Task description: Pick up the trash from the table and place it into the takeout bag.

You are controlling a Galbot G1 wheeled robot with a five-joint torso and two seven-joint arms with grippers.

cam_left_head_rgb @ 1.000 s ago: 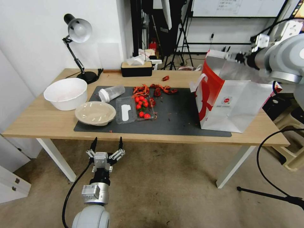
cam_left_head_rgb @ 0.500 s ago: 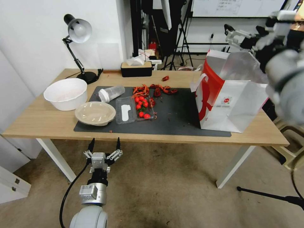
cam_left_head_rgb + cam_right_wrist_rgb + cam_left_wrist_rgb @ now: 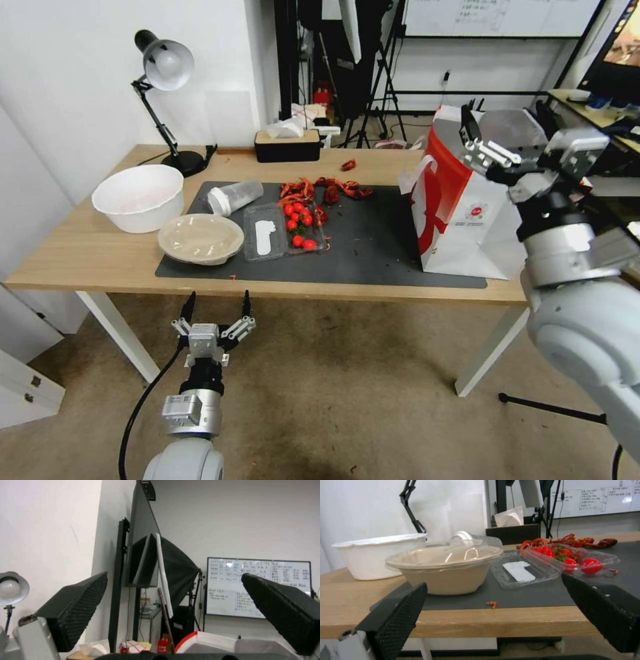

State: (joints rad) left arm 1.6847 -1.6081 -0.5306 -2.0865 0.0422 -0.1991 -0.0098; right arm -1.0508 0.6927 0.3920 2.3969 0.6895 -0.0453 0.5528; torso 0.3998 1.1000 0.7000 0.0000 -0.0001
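Head view shows the left claw point(image 3: 215, 305) wide open below the table point(image 3: 80, 257), the right claw point(image 3: 497, 137) open, empty, by the takeout bag point(image 3: 467, 227).

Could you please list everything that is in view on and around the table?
bag: 1, white and red, table's right end
beige bowl: 1, clear-lidded, mat's left edge
white bowl: 1, table's left
plastic cup: 1, clear, lying on mat
tomato tray: 1, clear, open, mid-mat
crayfish shells: several, red, behind tray
lamp: 1, black, back left
tissue box: 1, black, back edge
left end effector: open, below table's front edge
right end effector: open, at bag's top
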